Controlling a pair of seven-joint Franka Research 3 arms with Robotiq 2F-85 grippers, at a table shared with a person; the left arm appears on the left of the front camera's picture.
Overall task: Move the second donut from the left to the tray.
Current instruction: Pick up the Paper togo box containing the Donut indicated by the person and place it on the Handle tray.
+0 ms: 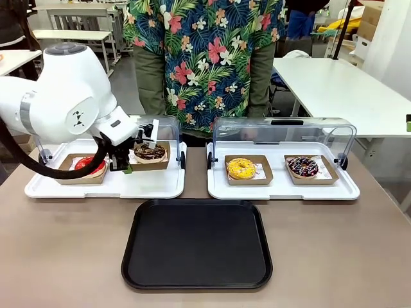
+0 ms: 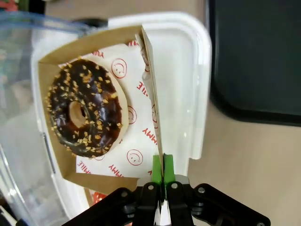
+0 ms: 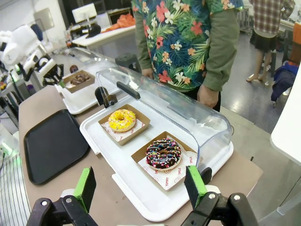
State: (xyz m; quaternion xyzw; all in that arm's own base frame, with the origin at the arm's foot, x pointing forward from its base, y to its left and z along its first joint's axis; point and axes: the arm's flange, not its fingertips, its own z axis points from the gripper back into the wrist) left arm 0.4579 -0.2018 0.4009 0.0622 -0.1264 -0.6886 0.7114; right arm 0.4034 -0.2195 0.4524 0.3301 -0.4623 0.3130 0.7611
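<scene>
Brown table (image 1: 77, 256), 2 white display trays at the back. Left gripper (image 2: 161, 162) is clamped on the holder (image 2: 151, 70) wall, chocolate donut (image 2: 84, 107) lifted above its display tray. Black tray (image 1: 196, 244) has nothing on it, so the carry's all left. Right gripper (image 3: 141, 186) hangs wide open.

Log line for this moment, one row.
left tool: shut on holder wall | donut: in holder, above display tray | right tool: open | black tray: bare

Red print on paper liner (image 2: 136, 101) under the chocolate donut read partial "YUMMY"/"SMILE" plus smiley faces, lower centre frame.
</scene>
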